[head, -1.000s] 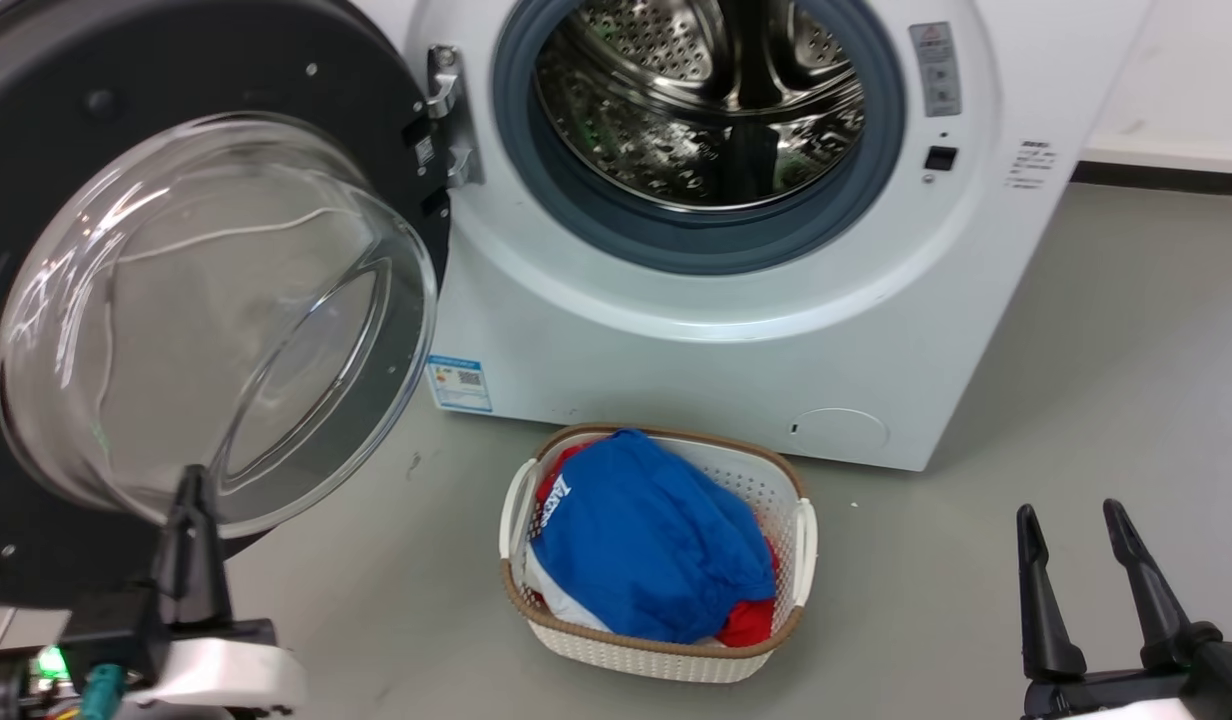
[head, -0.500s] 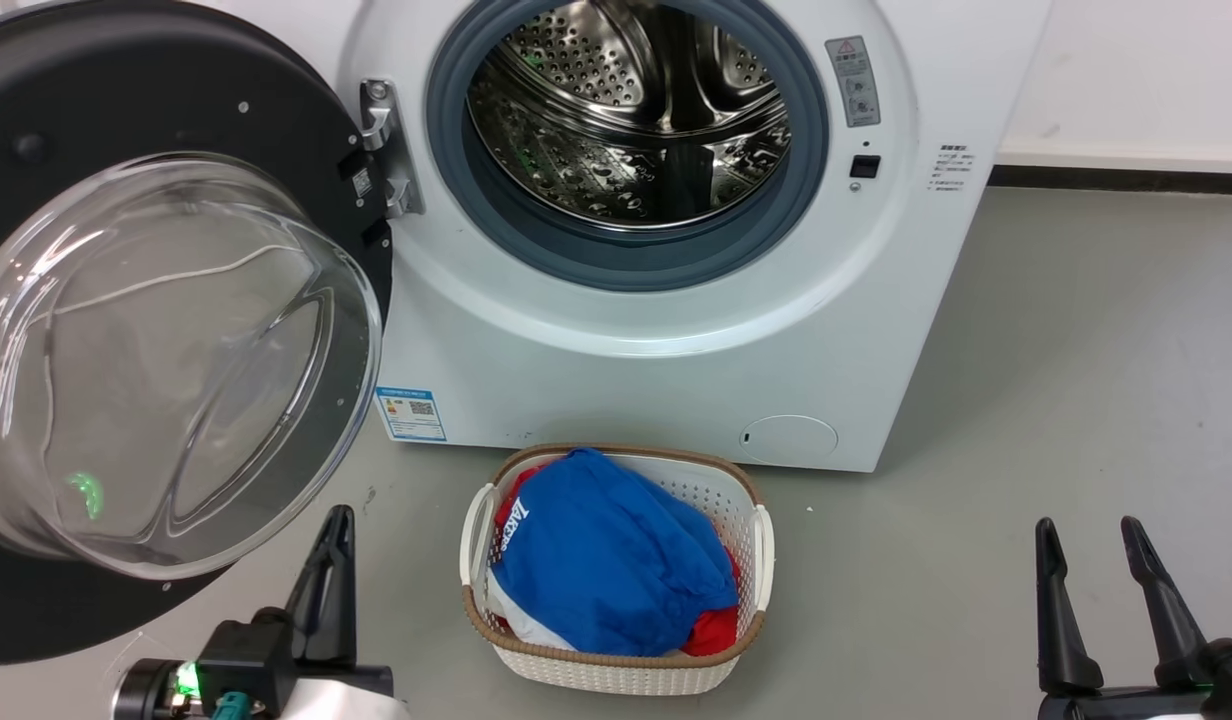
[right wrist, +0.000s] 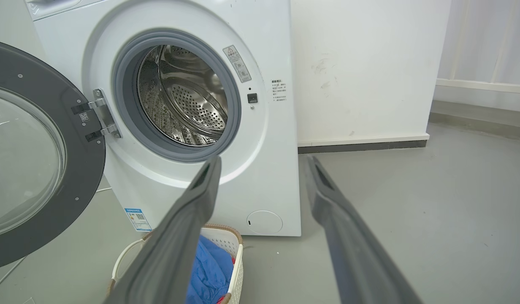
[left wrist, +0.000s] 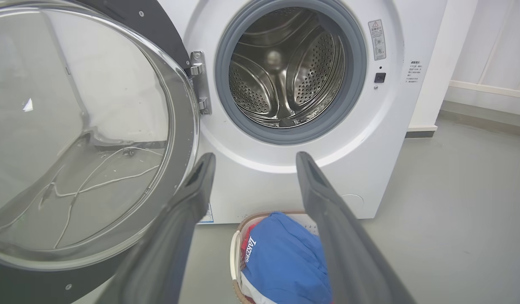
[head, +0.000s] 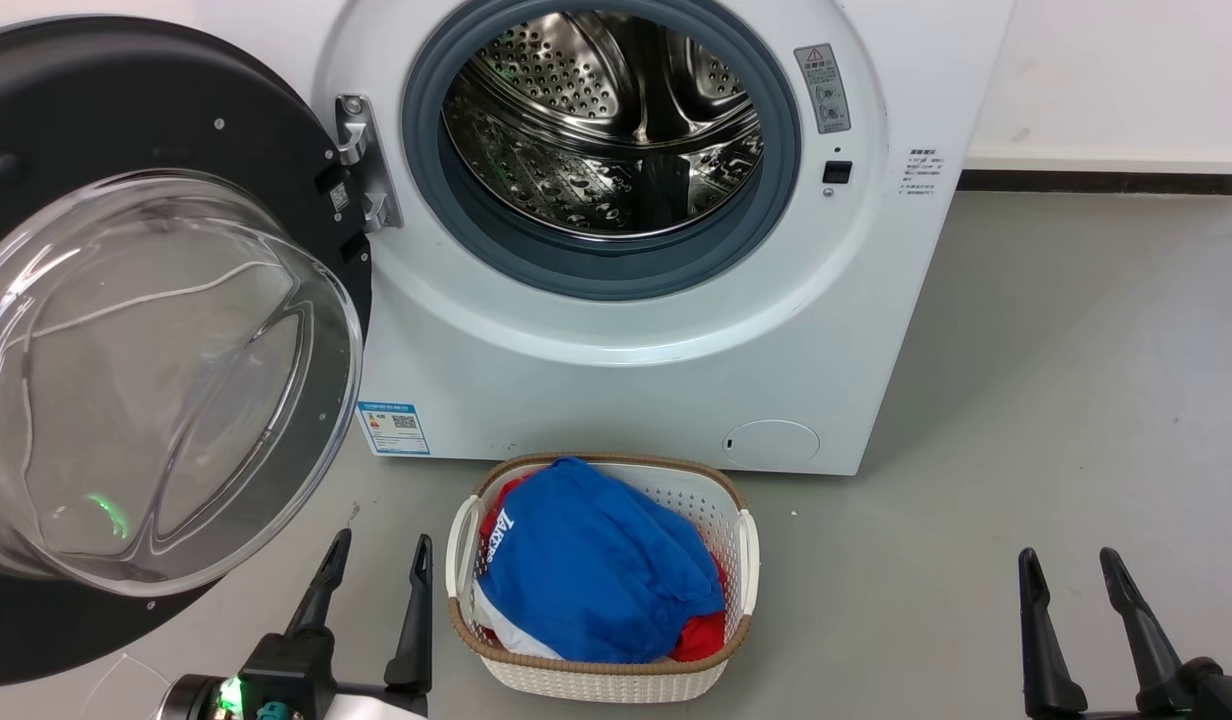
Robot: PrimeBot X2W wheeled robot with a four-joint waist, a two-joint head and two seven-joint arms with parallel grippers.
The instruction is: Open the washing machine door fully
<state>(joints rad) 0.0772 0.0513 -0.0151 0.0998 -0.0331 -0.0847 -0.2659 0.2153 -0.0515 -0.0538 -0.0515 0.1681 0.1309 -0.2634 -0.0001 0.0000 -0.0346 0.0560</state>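
I see the black, glass-bowled washing machine door (head: pixel 126 100) swung wide open just left of my left gripper (head: pixel 381 540), the white washing machine (head: pixel 626 390) straight ahead of it, drum exposed.

The head view's left edge is cropping the door (head: pixel 126 110). The blue shirt (head: pixel 596 570) is covering most of the red clothes (head: pixel 701 636) in the basket (head: pixel 596 690).

The washing machine (head: pixel 616 380) is white, with a grey rubber rim (head: pixel 426 200) around a shiny steel drum (head: pixel 596 130) dotted with small holes, and a blue label sticker (head: pixel 393 428). Its door (head: pixel 126 110) is glossy black around clear glass. The basket (head: pixel 596 685) is cream lattice with a brown rim, holding blue cloth (head: pixel 596 570) with white lettering over red cloth (head: pixel 701 635), on a grey floor (head: pixel 1026 400).
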